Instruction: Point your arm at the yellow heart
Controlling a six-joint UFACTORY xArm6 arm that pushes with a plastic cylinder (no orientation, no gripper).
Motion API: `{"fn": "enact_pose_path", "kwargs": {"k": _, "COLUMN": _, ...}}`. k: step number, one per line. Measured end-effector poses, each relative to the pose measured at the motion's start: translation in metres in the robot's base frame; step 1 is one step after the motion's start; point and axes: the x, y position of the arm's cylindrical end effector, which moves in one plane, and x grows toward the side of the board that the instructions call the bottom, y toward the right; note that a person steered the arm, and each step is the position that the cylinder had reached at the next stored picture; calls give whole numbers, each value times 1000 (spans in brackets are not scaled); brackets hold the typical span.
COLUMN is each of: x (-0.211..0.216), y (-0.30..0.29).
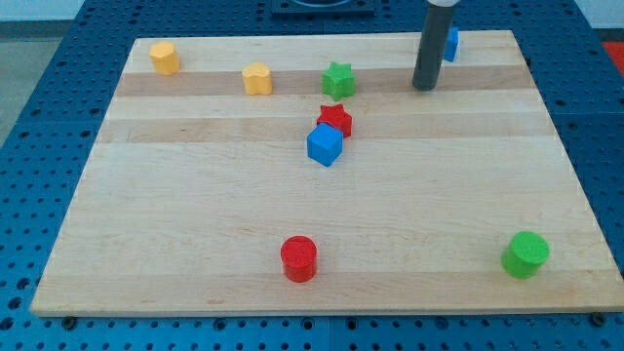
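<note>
Looking at a wooden board (195, 224) on a blue pegboard table (39, 39). Got my tip (424, 88) parked in the far right part of the board, touching the wood and no block. Just a plain dark rod, so no jaws to be apart or together, and clamped on nothing.

Spotted the yellow heart (256, 79) in the far row, left of centre. Well apart from my tip, off to its left, with the green star (338, 80) in between. Heart and star near each other but not touching.

Further left, right by the far left corner: a second yellow block (165, 58), rounded or hexagon-ish, can't tell which.

Tucked behind the rod at the far edge: a blue block (450, 43), mostly hidden, so can't tell the shape. Looks just beside my tip, slightly farther and to the right.

Closer in, around the middle: a red star (334, 120) with a blue cube (325, 145) pressed up against its near side, seemingly touching. Both nearer than the green star and a bit right of the heart.

Down by the near edge: a red cylinder (299, 259) roughly centre, and a green cylinder (526, 254) over at the near right corner. Both upright, well apart from each other and from everything else.
</note>
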Motion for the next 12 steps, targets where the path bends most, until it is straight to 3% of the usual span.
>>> {"fn": "enact_pose_path", "kwargs": {"k": 3, "x": -48, "y": -43}}
{"fn": "enact_pose_path", "kwargs": {"k": 8, "x": -58, "y": -157}}
{"fn": "enact_pose_path", "kwargs": {"k": 9, "x": -58, "y": -157}}
{"fn": "enact_pose_path", "kwargs": {"k": 12, "x": -35, "y": -212}}
